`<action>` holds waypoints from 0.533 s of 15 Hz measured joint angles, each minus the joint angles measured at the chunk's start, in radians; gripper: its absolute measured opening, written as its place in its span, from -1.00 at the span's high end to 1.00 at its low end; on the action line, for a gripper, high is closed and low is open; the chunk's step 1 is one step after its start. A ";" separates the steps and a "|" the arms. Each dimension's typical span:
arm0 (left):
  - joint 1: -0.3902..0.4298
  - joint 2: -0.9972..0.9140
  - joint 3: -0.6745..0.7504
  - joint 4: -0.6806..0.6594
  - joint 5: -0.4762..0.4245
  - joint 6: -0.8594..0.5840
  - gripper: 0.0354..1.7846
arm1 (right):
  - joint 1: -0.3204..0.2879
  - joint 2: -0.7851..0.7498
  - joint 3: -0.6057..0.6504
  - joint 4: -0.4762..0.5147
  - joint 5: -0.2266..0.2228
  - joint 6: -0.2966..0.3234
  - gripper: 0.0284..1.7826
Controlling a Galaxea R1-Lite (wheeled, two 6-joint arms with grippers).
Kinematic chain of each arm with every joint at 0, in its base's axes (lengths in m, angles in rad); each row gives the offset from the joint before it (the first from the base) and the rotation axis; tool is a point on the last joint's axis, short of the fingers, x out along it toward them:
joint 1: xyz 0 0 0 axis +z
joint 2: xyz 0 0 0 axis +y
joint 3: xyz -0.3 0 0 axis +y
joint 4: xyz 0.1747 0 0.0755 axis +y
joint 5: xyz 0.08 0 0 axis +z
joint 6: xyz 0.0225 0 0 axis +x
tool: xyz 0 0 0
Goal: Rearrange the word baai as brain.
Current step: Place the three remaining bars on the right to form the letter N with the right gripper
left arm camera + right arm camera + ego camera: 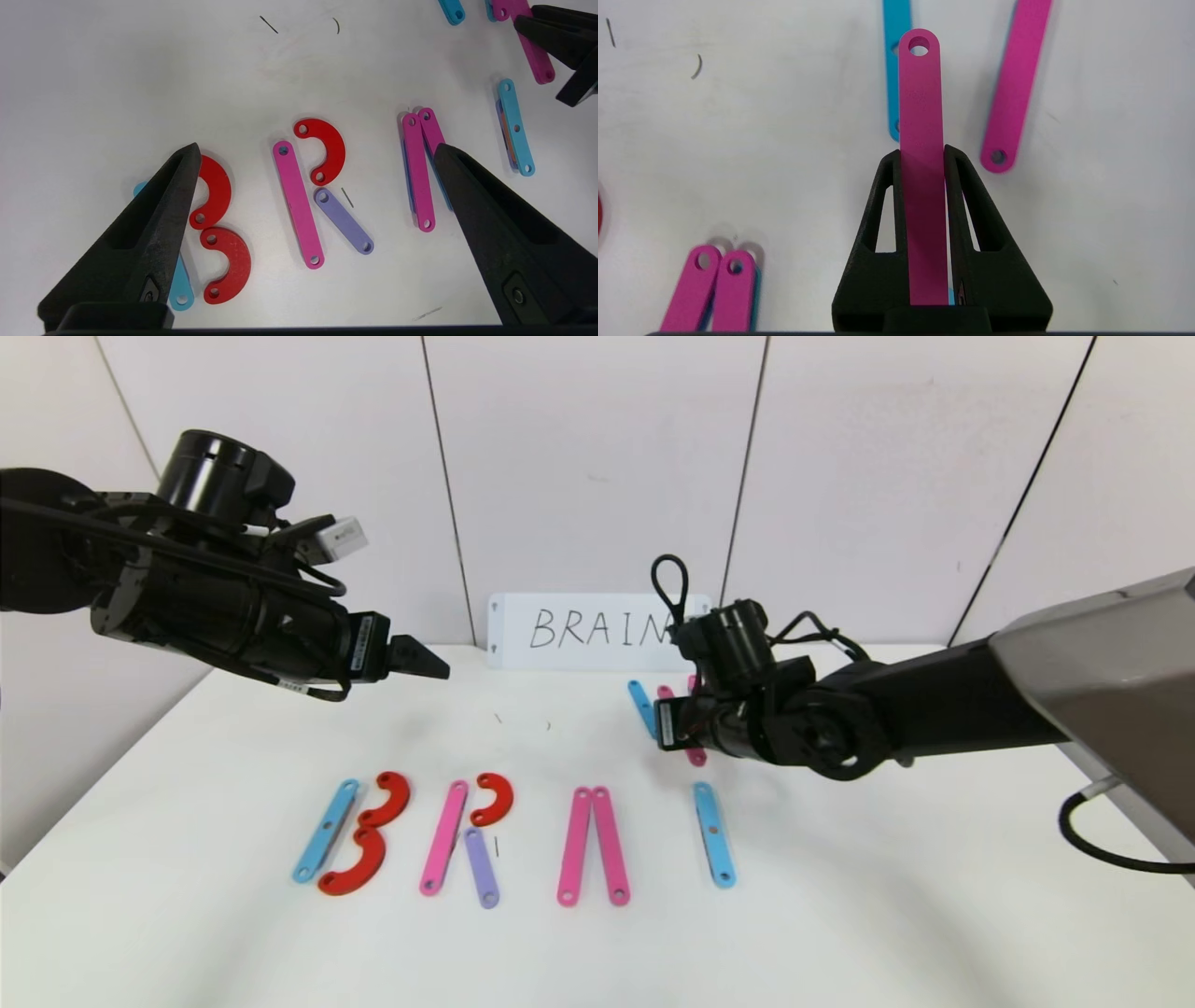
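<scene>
The word lies in a row on the white table (840,915). Its first letter is a light-blue strip (326,831) with two red arcs (369,835). Then come a pink strip (443,837), a red arc (493,799) and a purple strip (482,868). After them lie two pink strips (593,845) joined at the top, then a light-blue strip (714,833). My right gripper (922,156) is shut on a pink strip (920,102), held above the table behind the row's right end. My left gripper (429,663) is open and empty, high above the row's left half (317,147).
A white card (597,630) with handwritten "BRAIN" leans on the back wall. A spare light-blue strip (893,70) and a spare pink strip (1013,84) lie on the table under the right gripper. The table's right edge is near the right arm.
</scene>
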 joint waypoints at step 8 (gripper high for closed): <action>-0.001 0.003 0.002 0.001 0.000 0.000 -0.95 | -0.001 -0.176 0.334 -0.012 -0.098 0.107 0.72</action>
